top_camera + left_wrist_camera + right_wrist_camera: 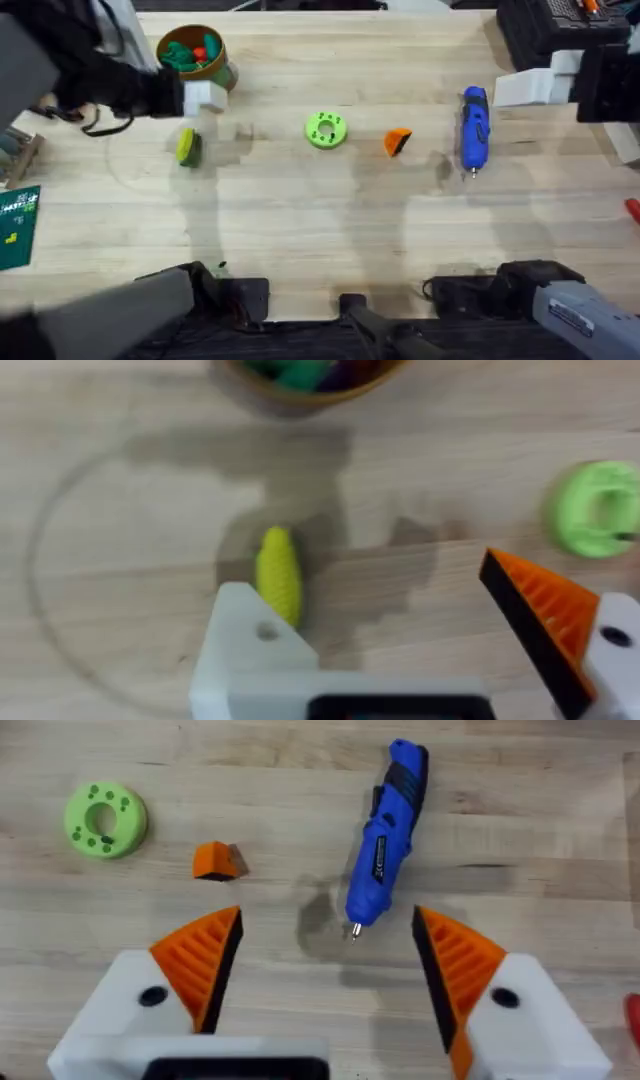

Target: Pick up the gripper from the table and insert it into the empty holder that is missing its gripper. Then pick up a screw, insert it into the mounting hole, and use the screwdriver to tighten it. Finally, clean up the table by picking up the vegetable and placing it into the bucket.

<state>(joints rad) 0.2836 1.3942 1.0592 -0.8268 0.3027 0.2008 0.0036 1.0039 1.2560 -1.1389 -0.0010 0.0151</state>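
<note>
We could read no brand: the blue pen-shaped electric screwdriver (383,840) carried a dark label whose print was too small for us to make out. It lay on the pale wooden surface (300,230) with its thin metal bit toward the robot, and the right pincer (328,965) hung above it, spread wide, both orange ribbed tips in place. The small loose orange plastic wedge (397,142) lay between the screwdriver and a flat bright green ring with holes (325,130). The left pincer (400,645) was also spread wide, one finger a bare white holder block (250,645) with an empty hole, just above the small yellow-green toy corn cob (279,573). The round olive-brown tub (195,55) stood near it, partly hidden by the left arm.
</note>
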